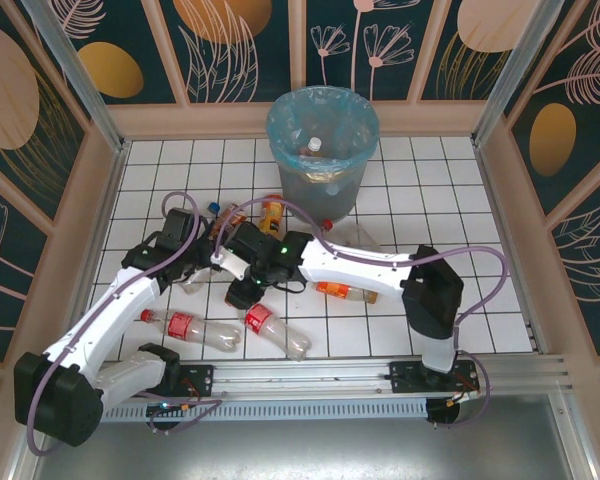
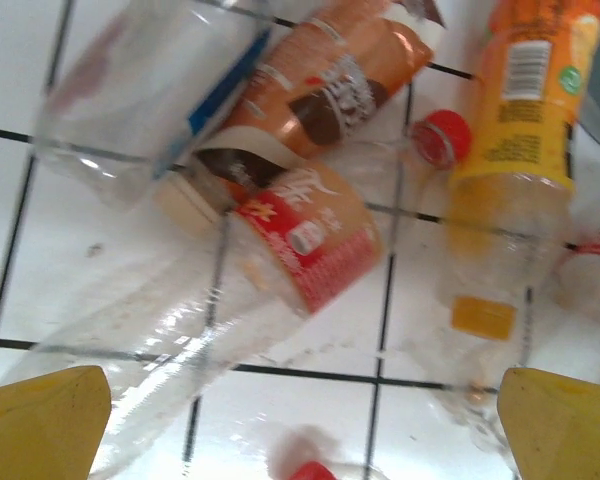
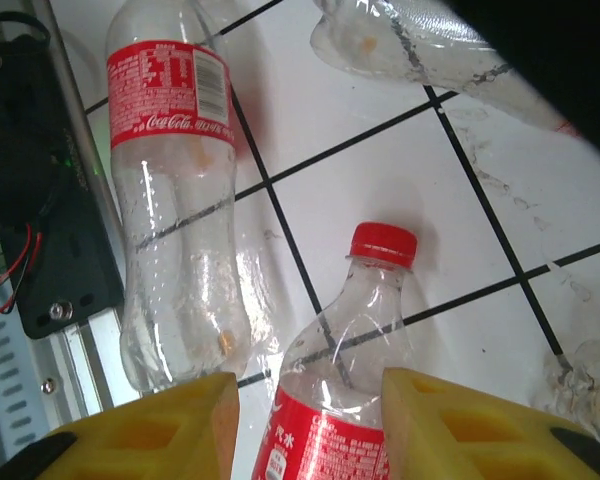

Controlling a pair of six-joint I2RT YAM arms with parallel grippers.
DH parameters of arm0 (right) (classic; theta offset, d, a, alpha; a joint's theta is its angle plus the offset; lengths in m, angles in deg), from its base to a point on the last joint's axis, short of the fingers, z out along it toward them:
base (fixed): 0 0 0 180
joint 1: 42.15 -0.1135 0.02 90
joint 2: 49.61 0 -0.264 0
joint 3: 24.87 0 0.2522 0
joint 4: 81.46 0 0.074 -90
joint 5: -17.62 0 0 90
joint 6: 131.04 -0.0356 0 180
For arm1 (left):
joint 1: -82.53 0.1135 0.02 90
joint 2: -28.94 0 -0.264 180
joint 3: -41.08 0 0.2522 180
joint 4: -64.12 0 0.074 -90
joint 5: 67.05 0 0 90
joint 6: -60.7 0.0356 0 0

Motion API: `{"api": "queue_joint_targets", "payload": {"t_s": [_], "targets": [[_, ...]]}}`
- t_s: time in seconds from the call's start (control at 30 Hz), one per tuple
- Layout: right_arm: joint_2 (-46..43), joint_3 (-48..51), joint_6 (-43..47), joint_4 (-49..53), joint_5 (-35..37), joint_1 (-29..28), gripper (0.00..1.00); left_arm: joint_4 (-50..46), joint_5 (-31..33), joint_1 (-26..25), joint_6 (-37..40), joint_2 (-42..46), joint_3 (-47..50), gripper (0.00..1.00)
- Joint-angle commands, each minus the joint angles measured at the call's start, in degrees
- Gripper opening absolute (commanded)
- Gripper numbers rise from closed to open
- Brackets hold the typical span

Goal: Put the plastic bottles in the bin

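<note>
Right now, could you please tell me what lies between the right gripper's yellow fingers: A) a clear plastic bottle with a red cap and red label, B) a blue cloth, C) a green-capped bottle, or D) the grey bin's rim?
A: the right wrist view shows the red-capped, red-labelled clear plastic bottle between the yellow fingers of the right gripper.
</note>
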Motion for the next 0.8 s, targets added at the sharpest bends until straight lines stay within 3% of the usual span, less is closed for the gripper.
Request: {"api": "queue_joint_targets", "payload": {"t_s": [0.0, 0.13, 0.23, 0.5, 0.77], "targets": [[4.1, -4.4, -1.4, 5.2, 1.2, -0.2, 0.43, 3.3, 7.8, 3.0, 0.8, 0.7, -0.7, 0.99], [8.2, -7.9, -1.5, 7.8, 2.0, -0.5, 0.43, 6.8, 8.4, 10.0, 1.9, 1.0, -0.2, 0.99], [10.4, -9.8, -2.0, 8.5, 2.6, -0.5, 0.44, 9.0, 11.0, 12.4, 2.5, 1.2, -0.2, 0.99], [15.4, -14.0, -3.4, 9.9, 2.4, -0.5, 0.45, 11.1, 18.1, 13.1, 7.1, 0.8, -1.3, 0.99], [21.1, -19.3, -4.1, 12.4, 3.1, -0.5, 0.48, 15.4, 22.1, 13.1, 7.8, 6.4, 3.4, 0.99]]}}
